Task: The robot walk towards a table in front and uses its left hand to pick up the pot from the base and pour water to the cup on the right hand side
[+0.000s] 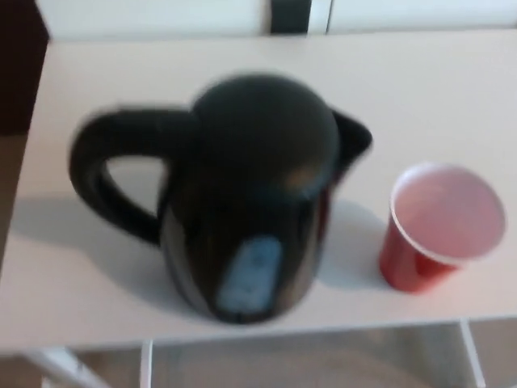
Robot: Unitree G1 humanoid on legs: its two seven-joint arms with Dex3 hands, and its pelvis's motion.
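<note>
Neither of our hands is in view, so we cannot tell their state. The glossy black plastic kettle pot (258,202) stands on the white table (65,283), handle leftward toward our left arm, spout facing the red plastic cup (443,230) just beside it.

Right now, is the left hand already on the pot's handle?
No, the pot stands on the table with its handle free, and no hand shows in the head view.
</note>
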